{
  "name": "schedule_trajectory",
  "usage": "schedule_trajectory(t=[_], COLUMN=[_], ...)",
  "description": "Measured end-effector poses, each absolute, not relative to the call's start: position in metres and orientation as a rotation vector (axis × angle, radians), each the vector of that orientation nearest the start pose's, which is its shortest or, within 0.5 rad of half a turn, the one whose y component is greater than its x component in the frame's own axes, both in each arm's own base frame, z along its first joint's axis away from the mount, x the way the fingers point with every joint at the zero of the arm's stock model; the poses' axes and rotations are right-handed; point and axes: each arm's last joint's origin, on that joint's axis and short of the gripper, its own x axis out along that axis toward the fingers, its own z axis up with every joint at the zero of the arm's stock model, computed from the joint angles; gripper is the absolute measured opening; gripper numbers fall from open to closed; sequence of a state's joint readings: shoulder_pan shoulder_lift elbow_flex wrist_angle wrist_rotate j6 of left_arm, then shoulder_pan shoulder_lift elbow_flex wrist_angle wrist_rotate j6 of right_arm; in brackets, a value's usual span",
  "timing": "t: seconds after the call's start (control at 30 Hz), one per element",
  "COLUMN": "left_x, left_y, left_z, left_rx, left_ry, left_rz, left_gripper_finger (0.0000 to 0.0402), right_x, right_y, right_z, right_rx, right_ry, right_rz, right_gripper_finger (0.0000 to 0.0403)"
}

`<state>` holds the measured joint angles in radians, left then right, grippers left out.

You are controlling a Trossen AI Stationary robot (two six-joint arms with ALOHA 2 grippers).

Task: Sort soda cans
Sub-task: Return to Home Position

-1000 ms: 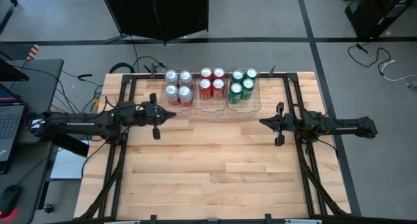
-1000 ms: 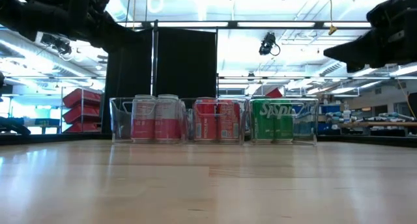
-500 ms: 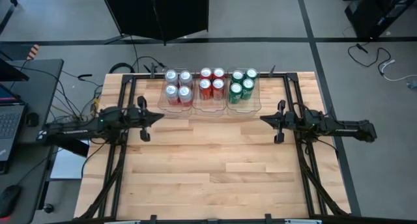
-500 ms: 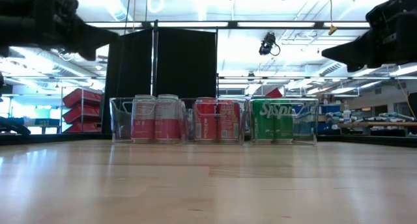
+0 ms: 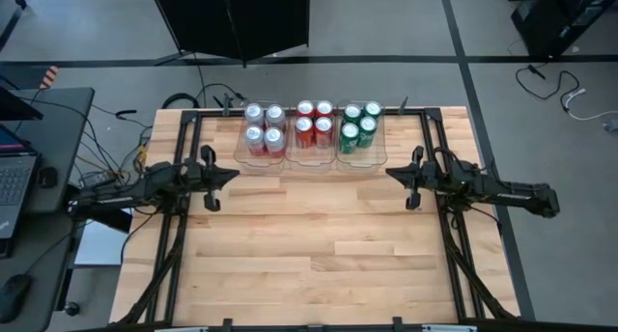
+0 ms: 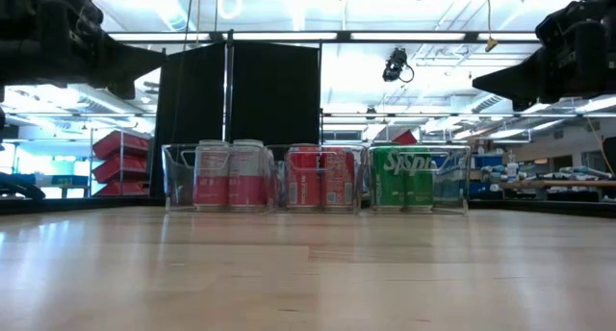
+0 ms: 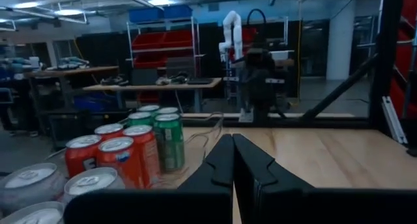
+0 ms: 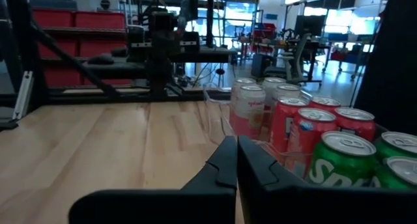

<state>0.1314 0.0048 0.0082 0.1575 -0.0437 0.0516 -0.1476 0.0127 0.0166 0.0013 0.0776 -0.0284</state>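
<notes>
Three clear bins stand side by side at the table's far edge, holding the soda cans upright: silver ones [image 5: 263, 127] in the left bin, red ones [image 5: 314, 123] in the middle, green ones [image 5: 359, 124] in the right. My left gripper [image 5: 232, 174] is shut and empty, level above the table's left side, pointing right. My right gripper [image 5: 389, 176] is shut and empty above the right side, pointing left. Both wrist views show the shut fingers, with the cans [image 7: 124, 155] [image 8: 306, 136] beside them.
The black frame rails [image 5: 183, 149] run along the table's left and right sides under the arms. The wooden tabletop [image 5: 309, 245] stretches in front of the bins toward the near edge. A desk with a laptop [image 5: 14, 182] stands left of the table.
My left arm has drawn back toward the table's left edge and sunk a little, its gripper staying shut. The cans and bins have not moved.
</notes>
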Motion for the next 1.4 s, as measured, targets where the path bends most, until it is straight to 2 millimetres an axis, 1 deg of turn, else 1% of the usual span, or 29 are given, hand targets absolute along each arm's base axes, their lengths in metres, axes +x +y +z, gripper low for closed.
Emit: schedule_trajectory(t=[0.27,0.47,0.6,0.7,0.83,1.4], left_x=[0.0954,0.0956,0.0955,0.0959,0.0960,0.0960], left_y=[0.0134,0.0134,0.0134,0.0135,0.0135,0.0135], left_z=[0.1784,0.1770,0.1777,0.1741,0.1735,0.1734], left_rx=[0.055,0.080,0.047,0.046,0.047,0.045], left_ry=[-0.130,-0.114,-0.124,-0.087,-0.080,-0.080], left_rz=[0.162,0.163,0.161,0.160,0.160,0.160], left_gripper_finger=[0.0002,0.0002,0.0002,0.0002,0.0002,0.0002], right_x=[0.0955,0.0959,0.0964,0.0971,0.0975,0.0975], right_y=[-0.0193,-0.0194,-0.0199,-0.0200,-0.0200,-0.0200], right_z=[0.1678,0.1666,0.1658,0.1650,0.1645,0.1646], right_rx=[-0.008,-0.001,0.007,0.046,0.115,0.114], right_ry=[0.001,0.014,0.023,0.030,0.029,0.029], right_rz=[-0.229,-0.199,-0.204,-0.204,-0.204,-0.204], right_gripper_finger=[0.0000,0.0000,0.0000,0.0000,0.0000,0.0000])
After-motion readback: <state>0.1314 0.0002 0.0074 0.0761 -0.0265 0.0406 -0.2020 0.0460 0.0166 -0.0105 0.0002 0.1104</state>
